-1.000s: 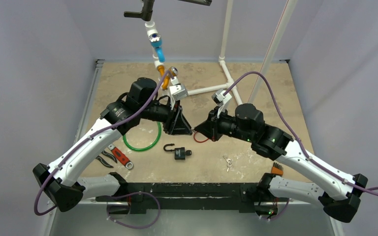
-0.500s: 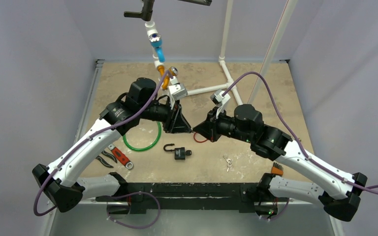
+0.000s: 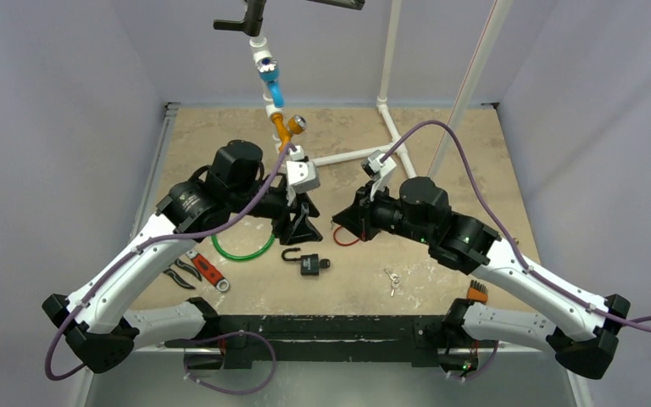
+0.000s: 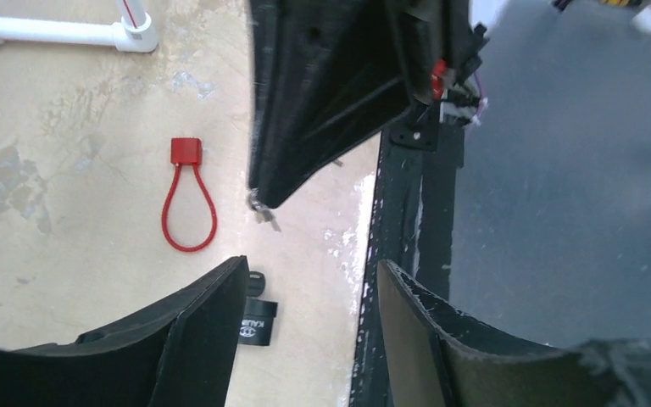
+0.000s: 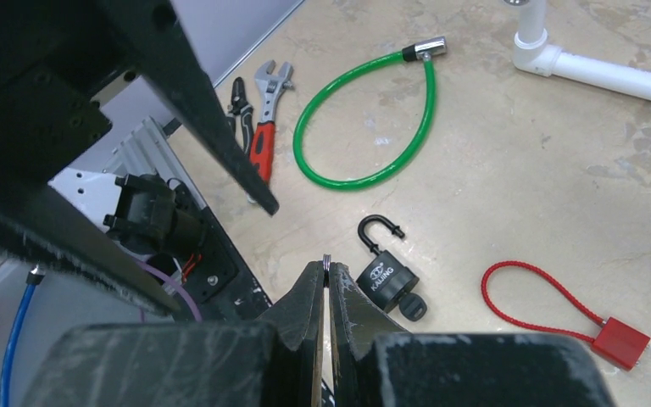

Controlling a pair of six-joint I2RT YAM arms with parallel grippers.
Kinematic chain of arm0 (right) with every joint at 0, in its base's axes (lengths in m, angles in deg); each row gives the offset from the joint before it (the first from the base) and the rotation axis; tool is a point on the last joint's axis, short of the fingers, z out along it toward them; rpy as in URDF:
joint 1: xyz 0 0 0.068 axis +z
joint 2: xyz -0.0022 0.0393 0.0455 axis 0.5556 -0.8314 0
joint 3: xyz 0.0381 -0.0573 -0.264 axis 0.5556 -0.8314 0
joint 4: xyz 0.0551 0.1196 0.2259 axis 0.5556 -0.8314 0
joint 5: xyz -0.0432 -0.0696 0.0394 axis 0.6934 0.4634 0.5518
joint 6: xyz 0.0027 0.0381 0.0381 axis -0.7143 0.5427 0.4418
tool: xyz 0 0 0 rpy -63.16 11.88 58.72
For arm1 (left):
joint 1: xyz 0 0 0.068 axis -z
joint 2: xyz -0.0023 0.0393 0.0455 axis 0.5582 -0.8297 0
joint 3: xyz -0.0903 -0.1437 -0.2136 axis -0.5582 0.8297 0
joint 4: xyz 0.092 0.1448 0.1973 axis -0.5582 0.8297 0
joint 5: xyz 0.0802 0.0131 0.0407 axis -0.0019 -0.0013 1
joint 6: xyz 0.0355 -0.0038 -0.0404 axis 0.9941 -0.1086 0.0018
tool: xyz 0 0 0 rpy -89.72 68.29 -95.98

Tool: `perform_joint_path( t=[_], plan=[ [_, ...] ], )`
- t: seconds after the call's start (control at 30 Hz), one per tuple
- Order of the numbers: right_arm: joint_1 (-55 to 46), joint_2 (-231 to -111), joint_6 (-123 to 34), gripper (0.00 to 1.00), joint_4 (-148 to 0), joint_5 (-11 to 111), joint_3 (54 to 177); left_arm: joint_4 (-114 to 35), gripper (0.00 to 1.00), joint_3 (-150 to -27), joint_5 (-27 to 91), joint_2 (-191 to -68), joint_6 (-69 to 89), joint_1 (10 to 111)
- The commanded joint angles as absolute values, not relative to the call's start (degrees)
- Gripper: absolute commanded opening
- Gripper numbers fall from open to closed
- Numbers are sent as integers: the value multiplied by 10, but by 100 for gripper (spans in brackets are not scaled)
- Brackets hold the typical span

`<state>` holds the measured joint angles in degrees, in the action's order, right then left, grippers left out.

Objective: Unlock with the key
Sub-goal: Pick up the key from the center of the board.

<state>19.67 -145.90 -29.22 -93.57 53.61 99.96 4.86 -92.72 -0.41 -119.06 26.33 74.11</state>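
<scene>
1. Black-handled pliers and a red-handled adjustable wrench are laid side by side on the beige mottled worktop. They are well to the left of the left jaws.

2. A green cable loop with a metal end piece is laid flat just left of the left jaws, partly under that arm.

3. The left jaws are partly open, with nothing held between them. They are raised off the worktop, with the tips turned toward the right jaws.

4. A black padlock with a steel shackle is laid flat between the two sets of jaws, on the side nearer the arm bases, and is touched by neither. The shackle is swung open. A black-headed key is seated in the body.

5. A red cable seal with a square tag is laid near the right jaws.

6. The right jaws are pressed together to a hairline. A tiny silvery sliver is seen at the tips; what it is cannot be told.

7. A small bunch of silver keys is laid right of the padlock, apart from the right jaws.
</scene>
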Motion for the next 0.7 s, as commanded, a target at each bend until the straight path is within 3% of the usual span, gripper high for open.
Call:
perform_joint_path(
  t=[0.0, 0.1, 0.43, 0.67],
  plan=[
    [201, -1474, -288, 0, -943, 559, 1040, 87, 56, -931, 87, -1171, 405, 799],
    [201, -1479, -283, 0, -953, 570, 1044, 76, 56, -924, 168, -1174, 433, 828],
    [203, -1473, -273, 0, -943, 560, 1040, 18, 58, -879, 233, -1177, 363, 830],
    [203, -1472, -257, 0, -895, 503, 1032, -18, 62, -878, 85, -1185, 278, 798]
  ],
)
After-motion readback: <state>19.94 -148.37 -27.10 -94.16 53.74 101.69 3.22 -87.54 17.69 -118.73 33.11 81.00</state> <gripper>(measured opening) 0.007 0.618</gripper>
